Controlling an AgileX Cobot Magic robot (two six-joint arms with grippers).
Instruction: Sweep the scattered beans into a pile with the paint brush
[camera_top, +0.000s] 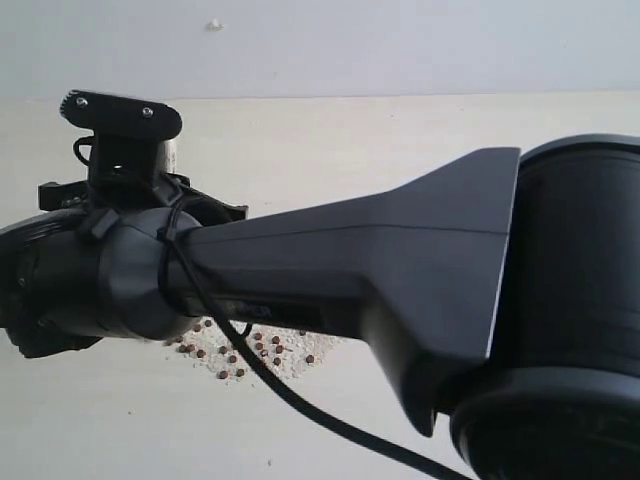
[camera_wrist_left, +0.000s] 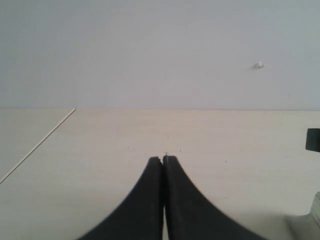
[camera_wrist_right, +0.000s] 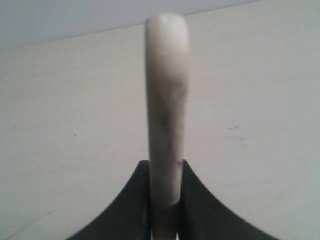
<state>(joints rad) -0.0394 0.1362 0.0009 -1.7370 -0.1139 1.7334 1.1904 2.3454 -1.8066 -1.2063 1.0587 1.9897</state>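
The beans, tiny reddish-brown pellets mixed with whitish crumbs, lie on the pale table just below a black arm that crosses the exterior view and hides part of them. In the right wrist view my right gripper is shut on the paint brush. Its pale wooden handle sticks out past the fingertips, while the ferrule and bristles are hidden. My left gripper is shut with nothing between its fingers, over bare table away from the beans.
The pale tabletop runs back to a white wall with a small white speck. A thin seam crosses the table in the left wrist view. A black cable hangs from the arm over the near table.
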